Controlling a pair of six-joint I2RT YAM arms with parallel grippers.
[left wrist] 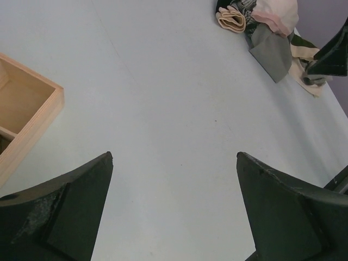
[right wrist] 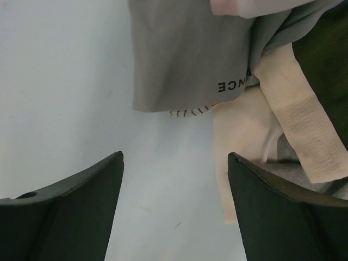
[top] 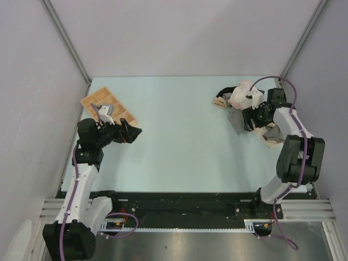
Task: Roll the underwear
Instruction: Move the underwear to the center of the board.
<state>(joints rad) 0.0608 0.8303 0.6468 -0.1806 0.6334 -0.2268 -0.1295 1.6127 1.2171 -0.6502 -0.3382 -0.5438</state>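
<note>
Though both wide (empty), left claw (left wrist: 174, 157) and right claw (right wrist: 175, 157), one underwear (right wrist: 185, 54) near the latter.

Left tool (left wrist: 174, 157) sits low in frame, fingers (left wrist: 65, 212) spread wide, nothing between them, only bare pale table (left wrist: 163, 98) below. Wooden tray (left wrist: 30, 117) cut off at left edge, one compartment corner visible. Clothes heap top right: the underwear (left wrist: 272, 51), taupe-grey, lies flat with a corner pointing toward the camera. A rolled beige cloth (left wrist: 231, 19) is just left of it, a pink-white garment (left wrist: 277, 13) on top, and cream cloth (left wrist: 304, 68) to the right. Dark robot part (left wrist: 333, 54) at right edge by the heap.
</note>
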